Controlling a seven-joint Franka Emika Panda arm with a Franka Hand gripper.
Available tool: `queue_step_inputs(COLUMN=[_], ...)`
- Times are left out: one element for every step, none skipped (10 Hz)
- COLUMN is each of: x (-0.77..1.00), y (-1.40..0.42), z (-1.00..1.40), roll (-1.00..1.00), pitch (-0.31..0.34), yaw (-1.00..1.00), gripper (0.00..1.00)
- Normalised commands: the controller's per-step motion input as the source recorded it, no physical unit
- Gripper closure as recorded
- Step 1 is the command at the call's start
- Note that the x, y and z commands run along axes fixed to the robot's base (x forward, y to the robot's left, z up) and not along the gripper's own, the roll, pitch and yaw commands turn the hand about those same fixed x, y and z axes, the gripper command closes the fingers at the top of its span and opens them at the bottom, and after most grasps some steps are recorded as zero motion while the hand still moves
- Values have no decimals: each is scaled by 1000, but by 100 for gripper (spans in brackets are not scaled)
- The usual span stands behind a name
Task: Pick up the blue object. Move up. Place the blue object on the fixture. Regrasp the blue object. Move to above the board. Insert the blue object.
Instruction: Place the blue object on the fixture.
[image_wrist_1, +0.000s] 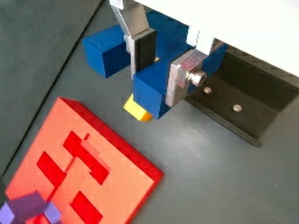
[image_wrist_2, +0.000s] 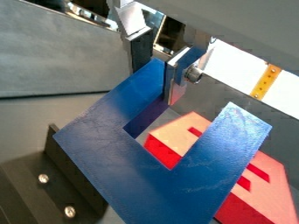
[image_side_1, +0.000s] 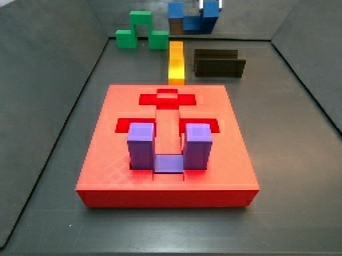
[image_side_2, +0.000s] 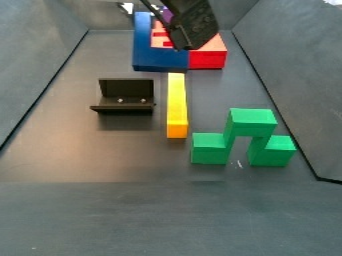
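Observation:
My gripper (image_wrist_1: 162, 74) is shut on one prong of the blue object (image_wrist_1: 152, 93), a dark blue U-shaped block held in the air with its prongs pointing up. The other wrist view shows the blue object (image_wrist_2: 176, 157) filling the foreground under the gripper (image_wrist_2: 159, 68). The black fixture (image_wrist_1: 239, 92) stands on the floor just beside the held block, also low in the other wrist view (image_wrist_2: 47, 184). In a side view the gripper (image_side_2: 181, 22) and blue object (image_side_2: 150, 50) hang between the fixture (image_side_2: 123, 97) and the red board (image_side_2: 207, 58).
A purple U-shaped block (image_side_1: 160, 145) sits in a recess of the board (image_side_1: 120, 150). A yellow bar (image_side_2: 175, 105) lies on the floor between the fixture and the green blocks (image_side_2: 241, 138). Grey walls enclose the floor on all sides.

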Motion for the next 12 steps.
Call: queue_step_inputs(x=[851, 1000, 1000, 937, 1000, 1000, 1000, 1000, 780, 269, 0, 460], y=[37, 26, 0, 94, 111, 91, 140, 149, 74, 0, 0, 0], z=[120, 34, 0, -37, -154, -171, -194, -214, -140, -26, -40, -211], roll=[-154, -169, -223, -371, -400, -380, -354, -263, -23, 0, 6, 0], pitch=[0, 0, 0, -131, -89, -63, -37, 0, 266, 186, 0, 180], yaw=[0, 0, 0, -37, -57, -77, -71, -74, 0, 0, 0, 0], gripper=[100, 100, 100, 100, 100, 100, 100, 100, 100, 100, 100, 100])
